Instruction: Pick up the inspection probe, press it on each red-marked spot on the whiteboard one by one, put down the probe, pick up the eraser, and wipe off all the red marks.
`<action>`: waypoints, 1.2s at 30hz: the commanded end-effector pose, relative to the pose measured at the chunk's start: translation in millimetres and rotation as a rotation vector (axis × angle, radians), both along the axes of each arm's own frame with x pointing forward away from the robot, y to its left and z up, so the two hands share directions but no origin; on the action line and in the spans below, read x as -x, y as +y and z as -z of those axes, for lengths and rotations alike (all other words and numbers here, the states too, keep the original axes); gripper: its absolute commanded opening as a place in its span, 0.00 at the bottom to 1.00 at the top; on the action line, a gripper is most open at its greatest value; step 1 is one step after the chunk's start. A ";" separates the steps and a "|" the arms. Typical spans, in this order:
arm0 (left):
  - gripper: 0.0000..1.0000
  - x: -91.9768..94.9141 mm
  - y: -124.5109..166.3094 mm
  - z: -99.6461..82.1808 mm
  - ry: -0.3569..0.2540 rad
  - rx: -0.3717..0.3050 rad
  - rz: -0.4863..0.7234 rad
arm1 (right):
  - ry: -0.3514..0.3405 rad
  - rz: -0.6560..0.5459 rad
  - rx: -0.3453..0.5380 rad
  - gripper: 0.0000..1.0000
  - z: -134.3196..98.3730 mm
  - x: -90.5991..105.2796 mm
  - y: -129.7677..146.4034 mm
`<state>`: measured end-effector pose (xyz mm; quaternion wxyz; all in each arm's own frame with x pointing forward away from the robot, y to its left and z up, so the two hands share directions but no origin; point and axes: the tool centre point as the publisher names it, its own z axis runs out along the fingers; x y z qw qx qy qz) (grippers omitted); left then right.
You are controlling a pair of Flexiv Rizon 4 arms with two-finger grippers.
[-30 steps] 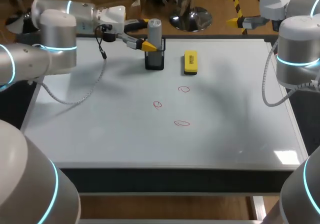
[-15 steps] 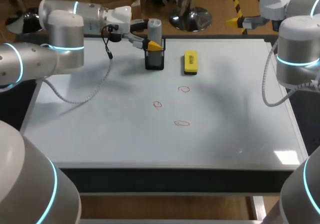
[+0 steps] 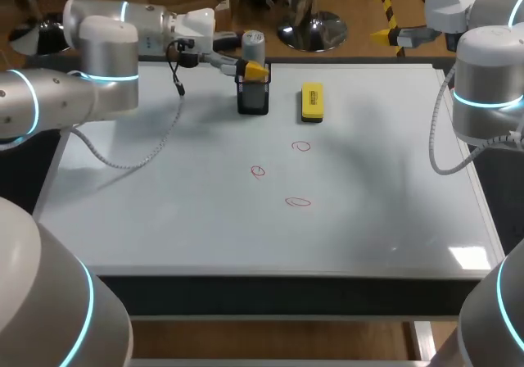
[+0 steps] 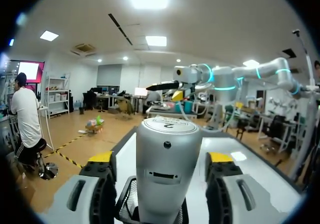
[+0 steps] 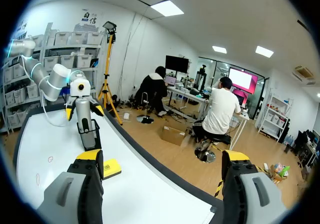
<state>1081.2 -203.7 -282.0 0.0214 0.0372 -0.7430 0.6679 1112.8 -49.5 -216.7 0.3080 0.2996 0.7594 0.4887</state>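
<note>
The grey cylindrical probe (image 3: pixel 253 49) stands upright in a black mesh holder (image 3: pixel 253 98) at the whiteboard's far edge. My left gripper (image 3: pixel 247 56) straddles the probe's top. In the left wrist view the probe (image 4: pixel 167 164) sits between the fingers (image 4: pixel 102 184), and a narrow gap still shows on each side, so the gripper is open. A yellow eraser (image 3: pixel 312 103) lies to the right of the holder. Three red marks (image 3: pixel 302 146) (image 3: pixel 258 171) (image 3: pixel 298 202) are drawn mid-board. My right gripper (image 5: pixel 162 184) hangs open and empty beyond the far right corner.
The whiteboard (image 3: pixel 164 211) covers the whole tabletop, and a glare patch sits near its front right corner. A black cable (image 3: pixel 173 80) dangles from my left wrist over the board. My right arm's grey link (image 3: pixel 487 88) stands over the right edge.
My left gripper slid right until its fingers flanked the probe, and they have now narrowed in toward it. The right arm, eraser and marks are unchanged.
</note>
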 end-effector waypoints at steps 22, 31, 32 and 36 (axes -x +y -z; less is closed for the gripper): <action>0.00 13.1 4.7 -43.5 -0.086 0.026 0.011 | 0.001 -0.001 0.000 1.00 0.0 -0.5 -0.2; 0.00 13.3 5.1 -73.4 -0.115 0.028 -0.017 | 0.001 -0.001 0.000 1.00 0.0 -0.5 -0.2; 0.00 13.5 5.3 -77.5 -0.121 0.034 -0.016 | 0.001 -0.001 0.000 1.00 0.0 -0.5 -0.2; 0.00 14.7 5.6 -95.4 -0.130 0.052 -0.028 | 0.001 -0.001 0.000 1.00 0.0 -0.5 -0.2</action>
